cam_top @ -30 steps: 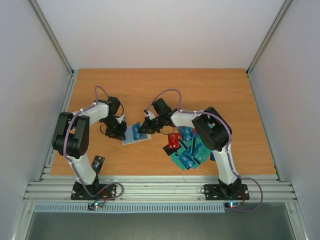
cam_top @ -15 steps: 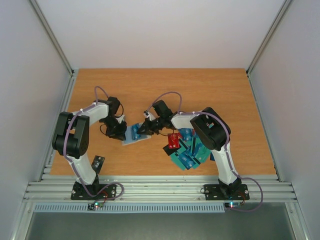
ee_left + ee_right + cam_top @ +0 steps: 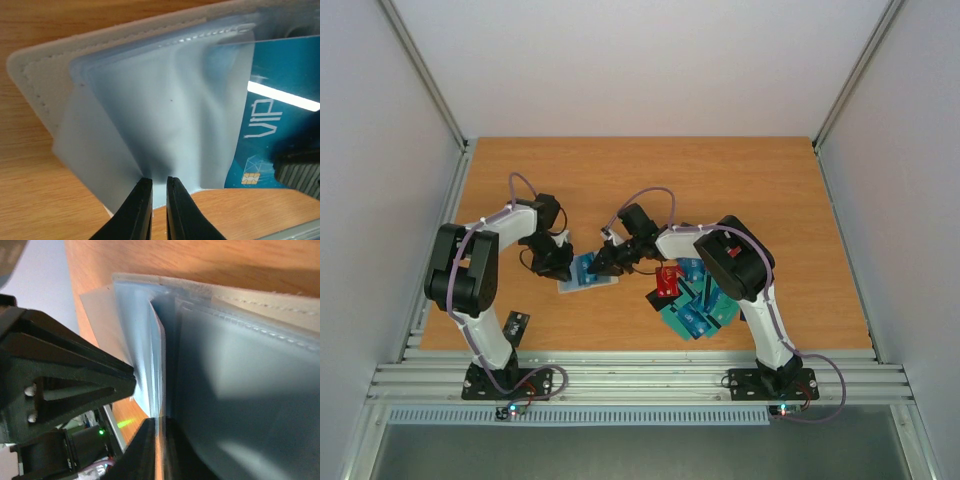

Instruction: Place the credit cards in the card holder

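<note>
Inspection from the remote station, with the insertion step in hand.

**Left jaws:** clenched on the near edge of a clear sleeve (image 3: pixel 150 110) of the card holder (image 3: pixel 586 276). The film runs straight into the narrow slit between them. The holder's cream cover (image 3: pixel 40 85) lies flat on the worktop (image 3: pixel 720 180) just beyond these jaws.

**Right jaws:** standing narrow about the edge of one teal card (image 3: pixel 280 100), so I read them as grasping it. The thin edge runs from between them up into the sleeves. The gap is very fine, and I cannot rule out that the grip is slackening.

**Change noted:** over the last second the right arm has pressed leftward toward the left jaws. The holder has slid and turned a little under that push. The teal card now sits partly under the sleeve film, with its printed end and chip still outside, next to the right jaws.

**Meaning:** in my judgement this card is partly seated, not home. A further push along the sleeve is needed before release. The holder may skid again unless the left jaws hold firm.

**Remainder:** most of the other credit cards (image 3: pixel 695 300) lie heaped to the right of the right jaws, and one black card lies alone by the left arm, well apart from the holder. Most of the task is outstanding.
</note>
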Robot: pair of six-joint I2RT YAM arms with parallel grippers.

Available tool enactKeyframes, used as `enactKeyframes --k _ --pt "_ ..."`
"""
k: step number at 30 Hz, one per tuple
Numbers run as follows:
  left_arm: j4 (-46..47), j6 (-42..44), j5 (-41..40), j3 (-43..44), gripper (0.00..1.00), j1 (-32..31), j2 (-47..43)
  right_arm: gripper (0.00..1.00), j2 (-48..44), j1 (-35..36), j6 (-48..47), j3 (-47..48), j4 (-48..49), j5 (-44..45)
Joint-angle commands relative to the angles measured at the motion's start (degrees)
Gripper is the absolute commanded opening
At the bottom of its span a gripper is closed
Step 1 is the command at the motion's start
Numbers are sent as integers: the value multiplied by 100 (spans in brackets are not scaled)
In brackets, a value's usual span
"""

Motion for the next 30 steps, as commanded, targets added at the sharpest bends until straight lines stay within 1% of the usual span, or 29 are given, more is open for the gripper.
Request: enactKeyframes --k 1,5,8,15,18,23,28,30 --pt "0 -36 13 -9 12 15 -105 18 127 102 -206 227 -735 -28" --pt "-107 -41 -147 52 12 11 -280 31 -63 98 -652 421 -1559 248" --pt "-203 -68 -300 97 15 14 -483 39 -170 98 -917 618 -2133 401" --pt "-351 -115 -738 74 24 11 -840 48 -262 97 -1424 1139 -3343 871" --pt "-243 -92 -774 -33 25 13 -777 49 -280 91 -1521 1277 -3643 995" --pt "-51 -144 -961 -102 20 11 -672 45 -291 107 -1608 1412 -3908 1190" --pt "51 -151 -1103 -155 16 10 -568 32 -214 146 -1766 1662 -4234 1481" --pt "91 -149 -1136 -196 14 12 -515 25 -172 187 -1806 1762 -4346 1573"
